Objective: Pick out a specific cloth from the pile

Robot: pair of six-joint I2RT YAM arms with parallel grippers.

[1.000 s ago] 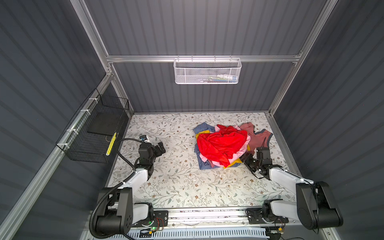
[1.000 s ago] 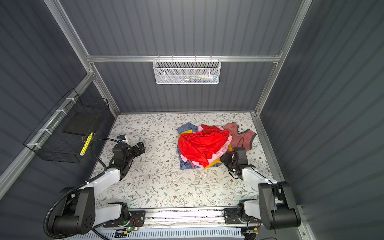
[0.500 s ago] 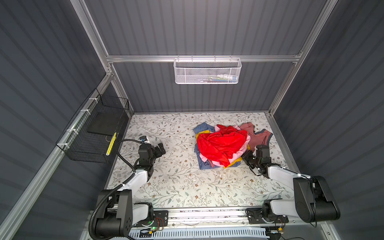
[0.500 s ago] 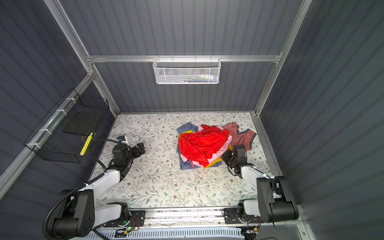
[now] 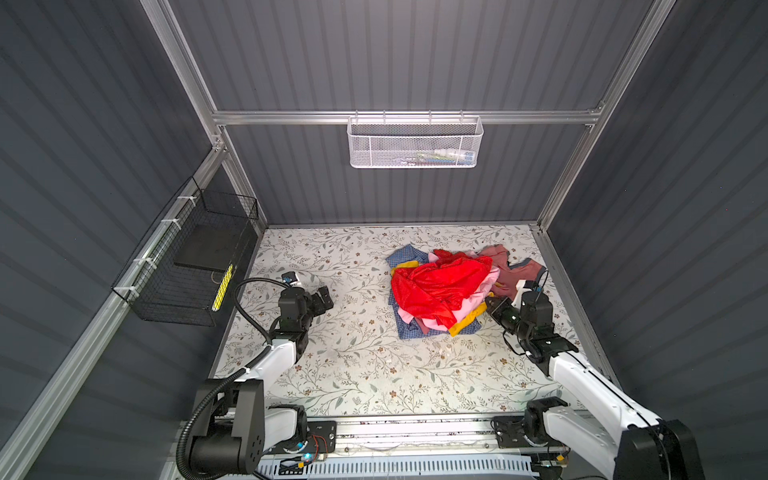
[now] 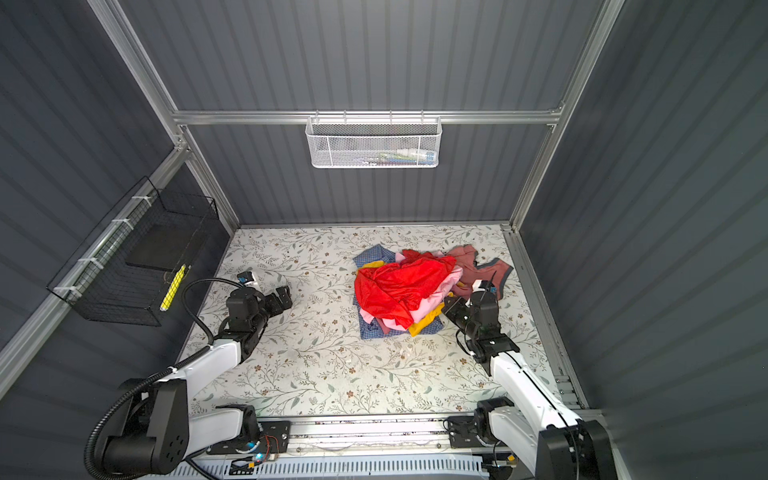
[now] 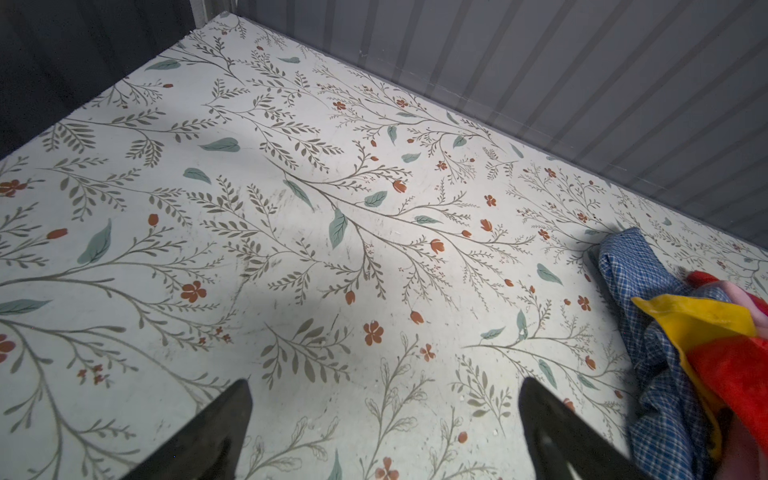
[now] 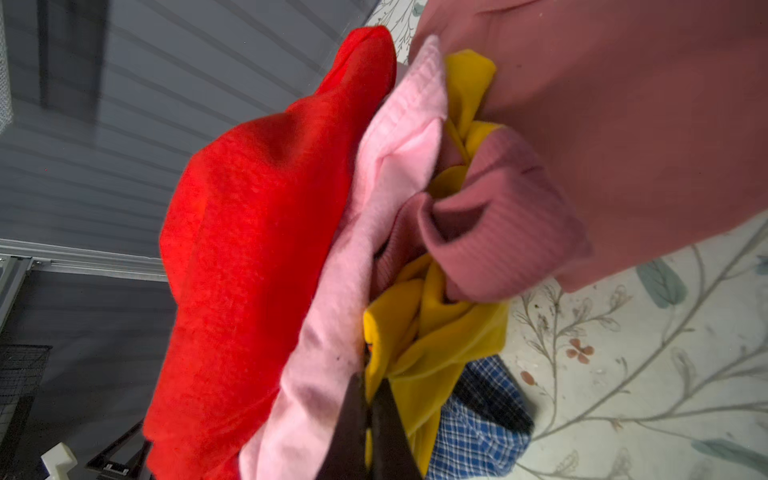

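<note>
The pile (image 5: 440, 286) (image 6: 399, 286) lies at the back right of the floral table, with shiny red on top and pink, dusty rose and blue checked fabric under it. The mustard-yellow cloth (image 5: 465, 322) (image 6: 424, 324) (image 8: 440, 332) peeks out at the pile's near right edge and again at its far left side. My right gripper (image 5: 492, 305) (image 6: 451, 305) (image 8: 368, 374) is at that near right edge, shut on a fold of the yellow cloth. My left gripper (image 5: 326, 297) (image 6: 284, 297) (image 7: 384, 386) hovers open over bare table, left of the pile, holding nothing.
A black wire basket (image 5: 187, 266) hangs on the left wall and a white mesh basket (image 5: 415, 141) on the back wall. Grey walls close in the table (image 5: 353, 353) on three sides. In the left wrist view the blue checked shirt (image 7: 640, 274) lies beside the yellow cloth (image 7: 698, 316).
My right gripper has pushed in against the pile's near right edge and closed on the yellow cloth. The left arm has barely moved.
</note>
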